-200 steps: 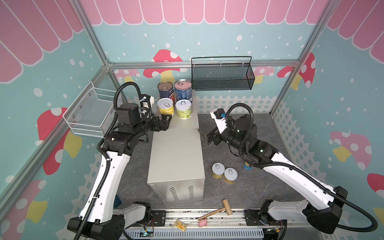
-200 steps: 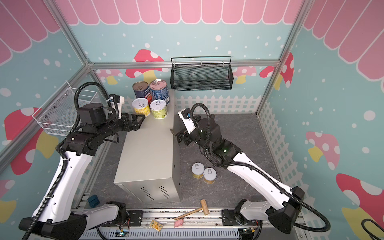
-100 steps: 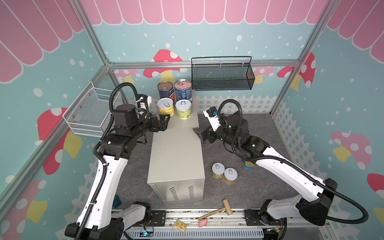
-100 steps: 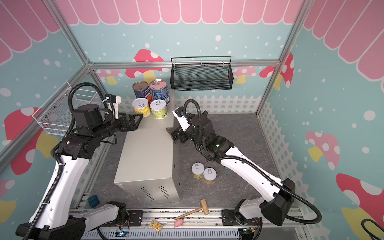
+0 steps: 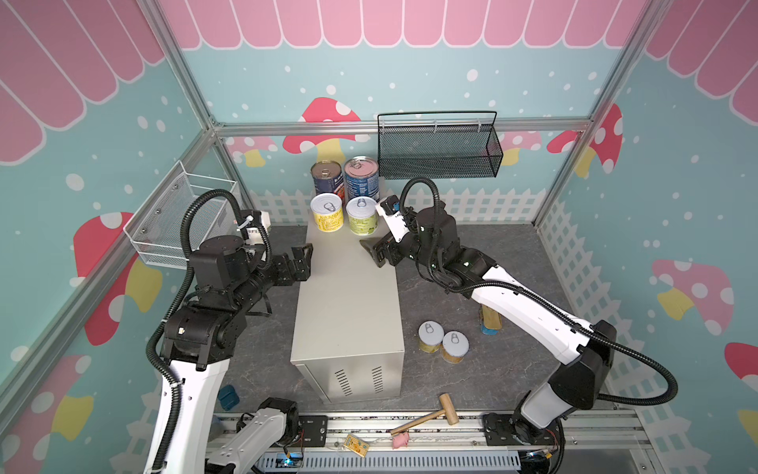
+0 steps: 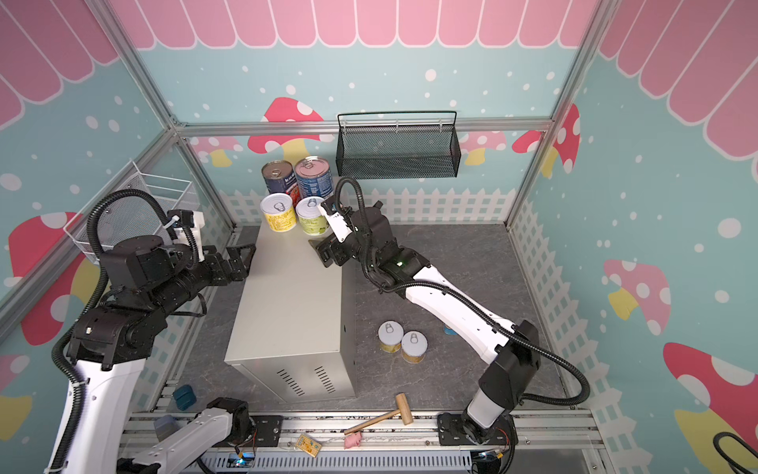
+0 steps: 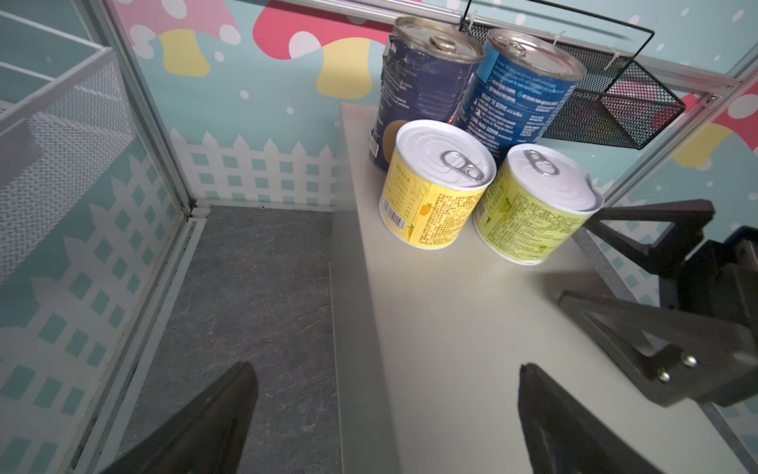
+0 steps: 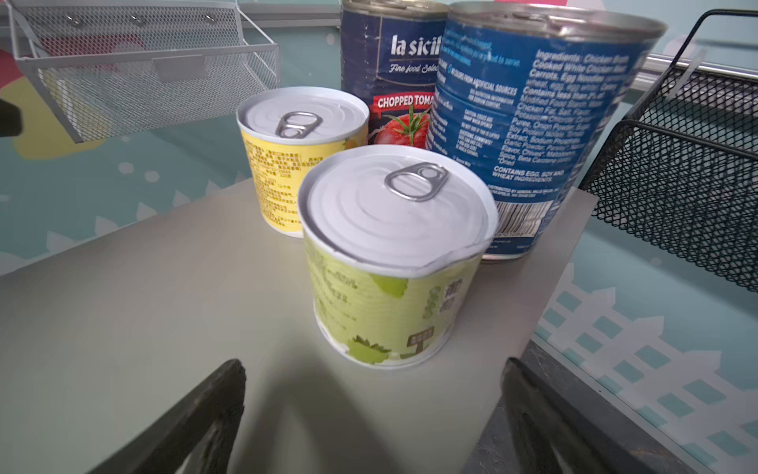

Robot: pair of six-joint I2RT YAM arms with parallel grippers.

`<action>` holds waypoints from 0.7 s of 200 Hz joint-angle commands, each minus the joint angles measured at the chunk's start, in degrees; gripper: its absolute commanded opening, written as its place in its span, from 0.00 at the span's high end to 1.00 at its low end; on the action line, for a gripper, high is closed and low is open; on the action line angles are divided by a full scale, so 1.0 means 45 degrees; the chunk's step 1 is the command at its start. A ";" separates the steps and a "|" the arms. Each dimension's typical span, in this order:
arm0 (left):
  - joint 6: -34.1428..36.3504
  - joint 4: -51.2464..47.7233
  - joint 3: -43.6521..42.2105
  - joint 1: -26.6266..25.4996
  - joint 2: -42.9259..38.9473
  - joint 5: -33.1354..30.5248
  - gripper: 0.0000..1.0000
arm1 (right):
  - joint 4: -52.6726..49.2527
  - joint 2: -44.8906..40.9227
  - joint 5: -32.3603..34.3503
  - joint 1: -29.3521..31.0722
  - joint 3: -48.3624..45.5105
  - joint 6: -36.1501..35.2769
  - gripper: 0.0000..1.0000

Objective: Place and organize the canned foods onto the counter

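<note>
Right gripper [image 5: 374, 254]: jaws spread wide, empty, above the right edge of the long beige-grey metal counter [image 5: 348, 303], near the short green-yellow-label can [image 5: 361, 216]. Left gripper [image 5: 304, 262]: spread wide, empty, at the left edge. The counter's far end also holds a short yellow-label can [image 5: 327, 213] and two tall blue-label cans [image 5: 361, 180]. On the floor: two short silver-lidded cans [image 5: 429, 330] and a gold-and-blue rectangular tin [image 5: 490, 320].
</note>
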 commanded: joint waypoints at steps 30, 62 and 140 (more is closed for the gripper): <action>0.0259 -0.1014 -0.0567 -0.0160 -0.0991 0.1479 0.01 | 0.0214 0.0905 0.0845 0.0003 0.1195 0.0198 0.02; 0.0468 -0.1080 -0.1004 -0.0612 -0.1417 0.2013 0.01 | 0.0555 0.1169 0.0686 0.0019 0.1384 0.0201 0.02; 0.1067 -0.1089 -0.1267 -0.1571 -0.1760 0.1375 0.01 | 0.0508 0.2039 0.1112 0.0017 0.2355 0.0449 0.07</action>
